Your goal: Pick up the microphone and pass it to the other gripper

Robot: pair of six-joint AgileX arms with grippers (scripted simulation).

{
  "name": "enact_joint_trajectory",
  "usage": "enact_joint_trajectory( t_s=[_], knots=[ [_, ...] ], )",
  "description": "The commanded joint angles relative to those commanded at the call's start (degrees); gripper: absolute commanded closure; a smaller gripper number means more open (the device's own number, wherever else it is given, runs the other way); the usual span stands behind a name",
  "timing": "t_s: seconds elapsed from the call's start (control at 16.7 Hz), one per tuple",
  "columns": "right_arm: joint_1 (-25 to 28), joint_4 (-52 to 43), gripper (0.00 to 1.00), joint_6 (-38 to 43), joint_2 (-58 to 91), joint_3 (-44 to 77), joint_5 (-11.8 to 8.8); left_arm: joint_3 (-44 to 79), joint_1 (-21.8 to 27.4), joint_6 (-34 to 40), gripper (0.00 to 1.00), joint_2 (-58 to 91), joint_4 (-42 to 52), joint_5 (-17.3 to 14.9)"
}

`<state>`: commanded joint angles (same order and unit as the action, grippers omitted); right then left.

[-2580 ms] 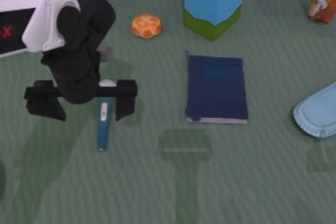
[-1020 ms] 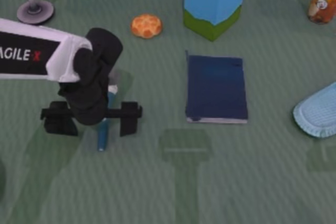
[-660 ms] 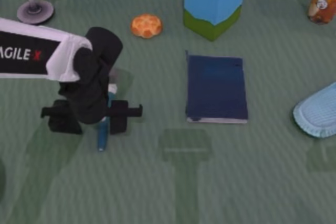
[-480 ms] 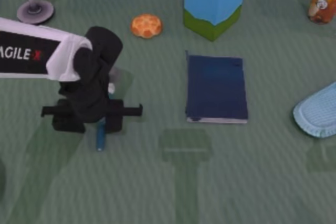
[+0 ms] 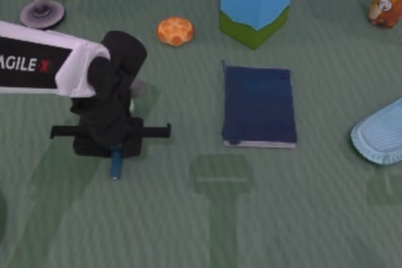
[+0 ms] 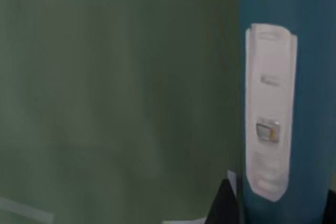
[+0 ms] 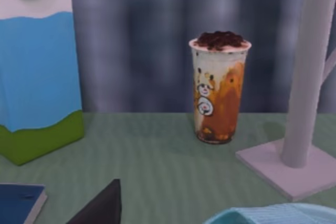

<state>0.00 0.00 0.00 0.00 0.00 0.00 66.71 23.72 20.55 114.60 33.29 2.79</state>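
My black left gripper [image 5: 112,144] clasps the teal-handled toy microphone [image 5: 116,162] with its white switch patch [image 6: 270,111], over the green table [image 5: 301,211].

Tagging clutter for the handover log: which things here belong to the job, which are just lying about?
Job:
- microphone, teal handle between the fingers of the left hand
- left hand, shut on the handle
- right hand, only a fingertip in its wrist view

Lying about:
- navy book
- blue-green carton
- orange bun
- drink cup
- grey stand
- light blue slipper
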Motion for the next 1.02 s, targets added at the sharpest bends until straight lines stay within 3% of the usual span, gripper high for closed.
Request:
enact_joint_trajectory(
  t_s=[0.36, 1.02],
  knots=[
    [0.0, 0.0, 0.0, 0.0, 0.0, 0.0, 0.0, -3.47, -0.15, -4.32, 1.0, -2.97, -15.53, -5.61],
    [0.0, 0.0, 0.0, 0.0, 0.0, 0.0, 0.0, -18.9, -1.87, -17.99, 1.0, -16.6, -70.85, -23.4]
  ],
)
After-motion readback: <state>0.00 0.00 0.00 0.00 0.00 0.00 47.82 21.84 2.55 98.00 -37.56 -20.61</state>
